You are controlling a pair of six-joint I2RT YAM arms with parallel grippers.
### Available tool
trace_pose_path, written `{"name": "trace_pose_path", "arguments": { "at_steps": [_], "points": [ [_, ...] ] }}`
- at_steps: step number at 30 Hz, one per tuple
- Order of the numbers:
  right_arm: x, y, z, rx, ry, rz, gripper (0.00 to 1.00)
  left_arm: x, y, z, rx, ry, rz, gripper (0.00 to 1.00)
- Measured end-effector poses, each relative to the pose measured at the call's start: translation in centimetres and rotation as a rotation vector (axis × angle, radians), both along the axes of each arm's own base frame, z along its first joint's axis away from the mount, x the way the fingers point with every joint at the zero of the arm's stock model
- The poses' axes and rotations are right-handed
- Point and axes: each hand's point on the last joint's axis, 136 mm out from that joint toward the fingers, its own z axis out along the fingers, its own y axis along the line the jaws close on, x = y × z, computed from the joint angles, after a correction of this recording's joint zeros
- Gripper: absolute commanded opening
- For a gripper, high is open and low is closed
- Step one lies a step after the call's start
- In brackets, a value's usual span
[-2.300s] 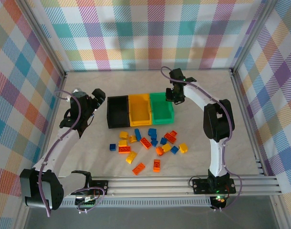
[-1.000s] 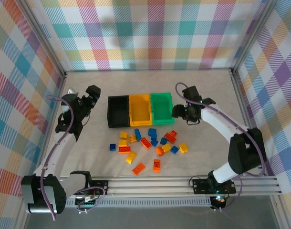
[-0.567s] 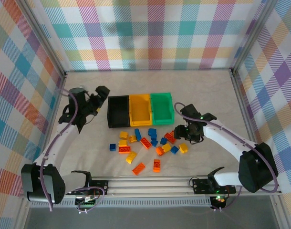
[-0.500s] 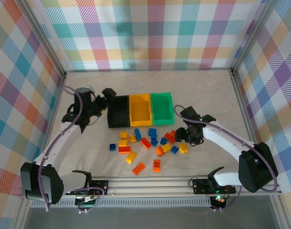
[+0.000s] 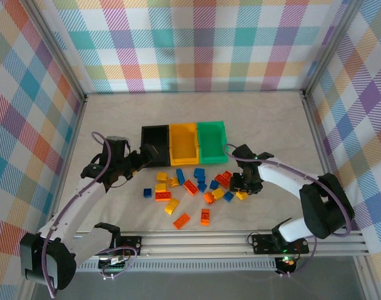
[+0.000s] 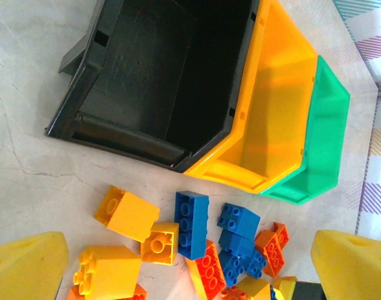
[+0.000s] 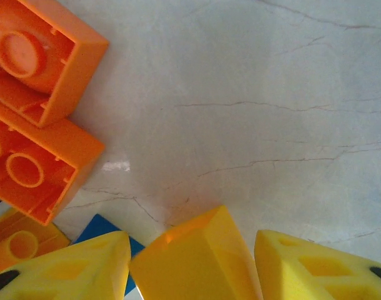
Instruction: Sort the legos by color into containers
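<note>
The legos (image 5: 190, 187) lie scattered on the table in front of the three joined containers: black (image 5: 154, 145), yellow-orange (image 5: 183, 144) and green (image 5: 212, 140). My right gripper (image 5: 240, 187) is down at the right edge of the pile. Its jaws stand either side of a yellow brick (image 7: 197, 262) that lies on the table, and a thin gap still shows on one side. Orange bricks (image 7: 37, 165) lie just left of it. My left gripper (image 5: 150, 153) hangs wide open over the front of the black container (image 6: 159, 75), above a blue brick (image 6: 192, 224) and yellow bricks (image 6: 128, 215).
The enclosure has metal frame rails along the sides and a front rail (image 5: 190, 240) near the arm bases. Bare table stretches behind the containers and to the right of the pile (image 5: 278, 131).
My right arm swung from the green container down to the pile's right edge, and its jaws widened around the yellow brick. My left arm moved right and forward to the black container's front.
</note>
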Motion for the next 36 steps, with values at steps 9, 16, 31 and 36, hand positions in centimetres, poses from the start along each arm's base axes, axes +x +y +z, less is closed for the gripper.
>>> {"name": "trace_pose_path", "arguments": {
  "at_steps": [9,16,31,36],
  "points": [
    [-0.2,0.2,-0.2,0.004,0.009,0.008,0.6,-0.7,0.1,-0.9,0.002,0.032,-0.006,1.0],
    [-1.2,-0.3,-0.6,-0.015,0.041,0.012,0.54,-0.9,-0.2,-0.8,-0.01,0.036,-0.018,1.0],
    [-0.6,0.0,1.0,0.005,-0.015,0.04,0.23,-1.0,-0.3,-1.4,-0.003,0.058,-0.026,1.0],
    [3.5,2.5,6.0,0.084,-0.162,0.063,0.24,-1.5,0.0,-1.8,0.01,0.084,-0.019,1.0]
  ]
}}
